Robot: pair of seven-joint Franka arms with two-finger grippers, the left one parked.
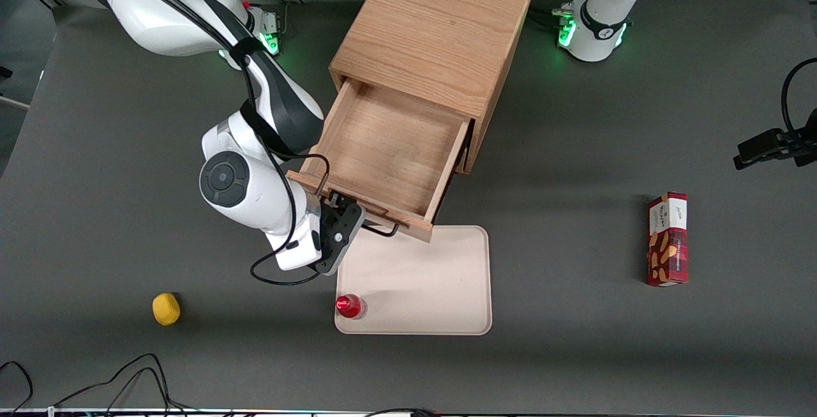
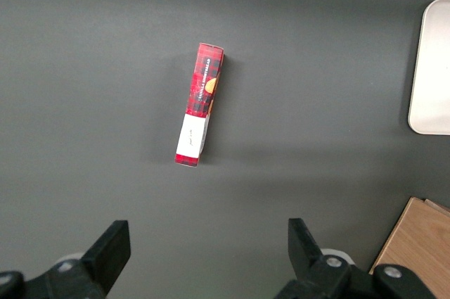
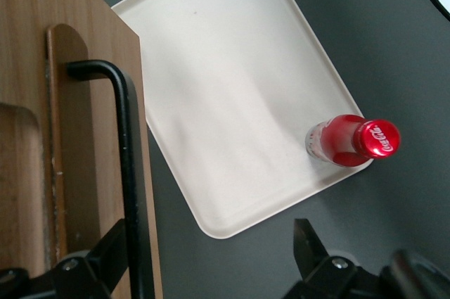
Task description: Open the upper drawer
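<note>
The upper drawer (image 1: pixel 389 149) of the oak cabinet (image 1: pixel 434 27) stands pulled far out, and its wooden inside is bare. Its front carries a long black wire handle (image 1: pixel 383 232) and overhangs a beige tray. My right gripper (image 1: pixel 343 207) is at the drawer front, at the handle's end toward the working arm. In the right wrist view the gripper (image 3: pixel 207 257) is open with its fingers wide apart. The black handle (image 3: pixel 126 137) runs just inside one finger (image 3: pixel 105 257), and the raised wooden strip (image 3: pixel 67 137) lies beside it. Nothing is gripped.
A beige tray (image 1: pixel 447 289) lies in front of the drawer, with a red-capped cola bottle (image 1: pixel 350 306) standing in its corner nearest the camera. The bottle also shows in the right wrist view (image 3: pixel 355 141). A yellow lump (image 1: pixel 166 309) lies toward the working arm's end. A red snack box (image 1: pixel 667 238) lies toward the parked arm's end.
</note>
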